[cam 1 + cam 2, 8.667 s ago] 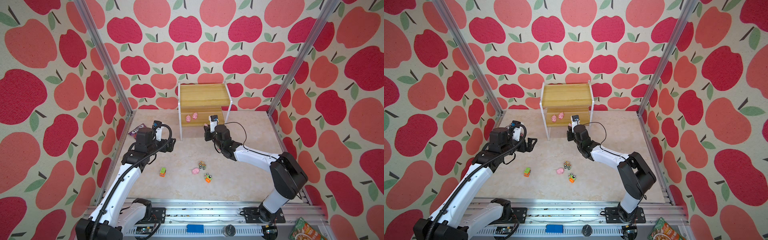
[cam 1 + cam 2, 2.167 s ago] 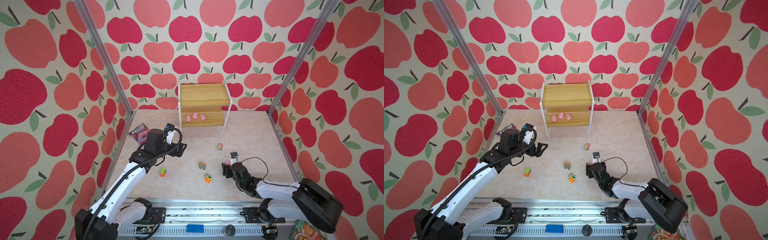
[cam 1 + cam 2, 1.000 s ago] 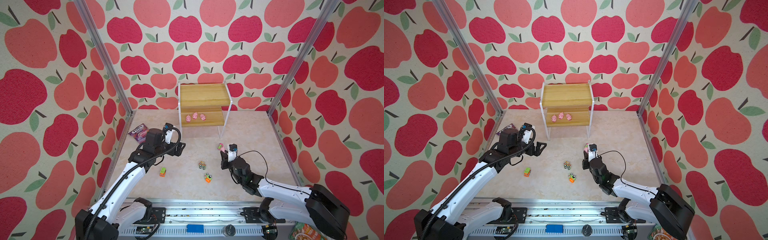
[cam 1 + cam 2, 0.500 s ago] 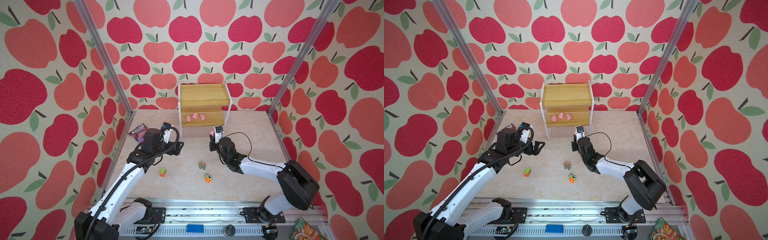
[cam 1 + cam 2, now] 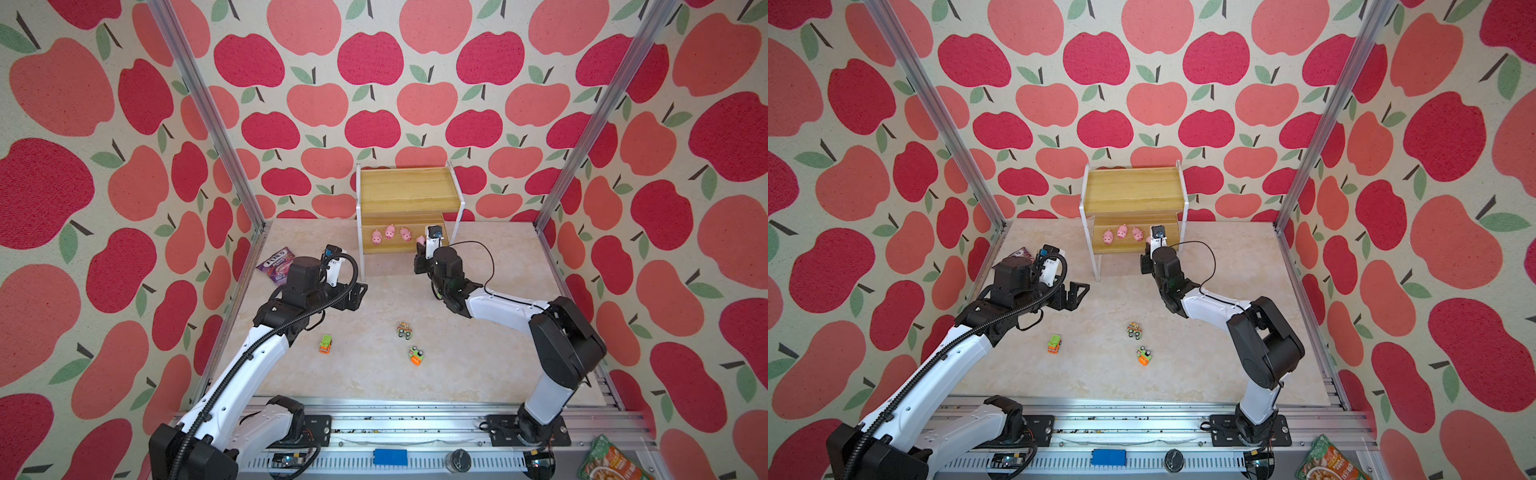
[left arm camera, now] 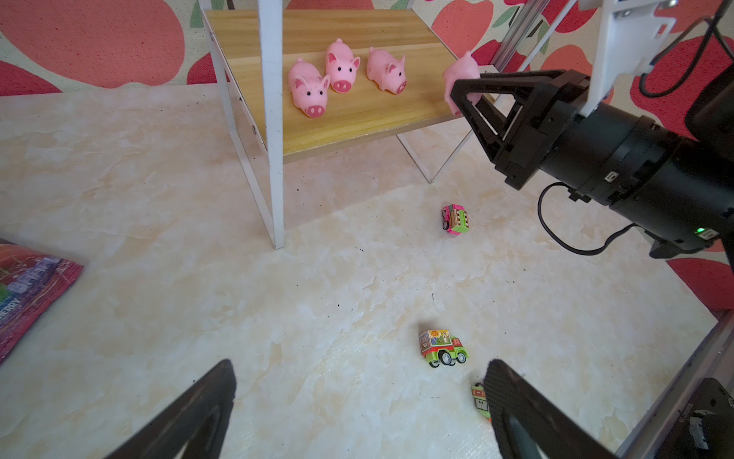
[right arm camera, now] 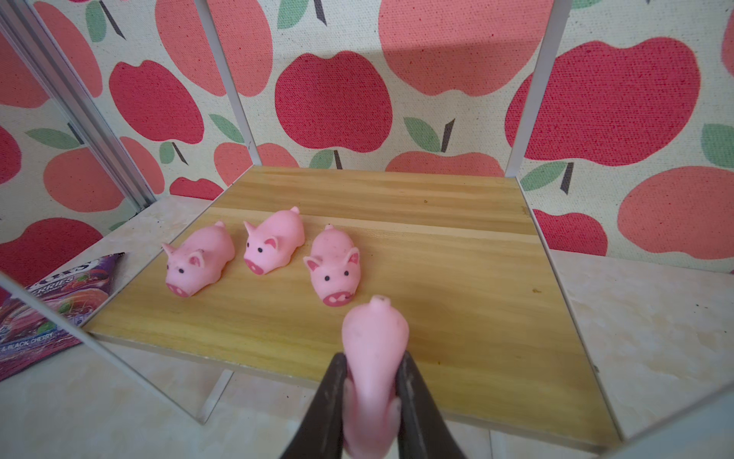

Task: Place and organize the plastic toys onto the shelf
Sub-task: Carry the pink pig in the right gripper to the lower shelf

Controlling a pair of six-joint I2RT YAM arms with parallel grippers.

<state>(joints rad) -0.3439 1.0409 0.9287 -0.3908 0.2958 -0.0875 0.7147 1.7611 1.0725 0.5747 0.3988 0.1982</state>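
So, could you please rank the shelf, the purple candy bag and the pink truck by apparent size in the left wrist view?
Largest: the shelf.
Then: the purple candy bag, cut off at the picture's edge.
Smallest: the pink truck.

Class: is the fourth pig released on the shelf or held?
Held: the right gripper is shut on the pig over the shelf's lower board.

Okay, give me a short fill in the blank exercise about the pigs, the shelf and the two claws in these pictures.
1. The right claw grips a fourth pig at the front edge of the shelf's ____ board.
2. Exactly ____ other pigs stand on that board.
3. The left claw is ____ and holds nothing.

Missing words: lower; three; open
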